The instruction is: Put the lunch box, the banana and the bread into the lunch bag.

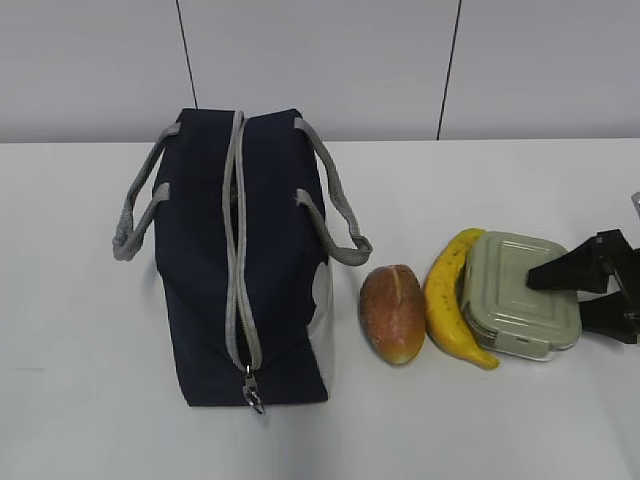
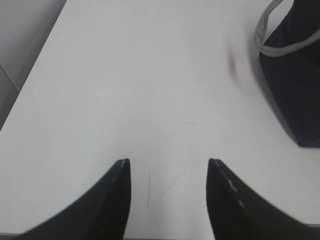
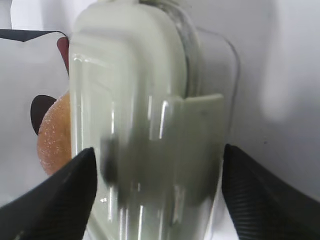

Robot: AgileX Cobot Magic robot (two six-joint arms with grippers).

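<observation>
Only exterior: banana (image 1: 452, 300) beside lunch box (image 1: 520, 293)

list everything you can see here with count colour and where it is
lunch bag: 1, navy with grey zipper trim and grey handles, left of centre on the table, zipper partly open
bread: 1, golden brown, just right of the bag
banana: 1, yellow, between bread and lunch box
lunch box: 1, sage-green lid, clear base, right of the banana
table: 1, white
left claw: 1, black, open over bare table, left of the bag
right claw: 1, black, jaws either side of the lunch box, contact unclear
</observation>
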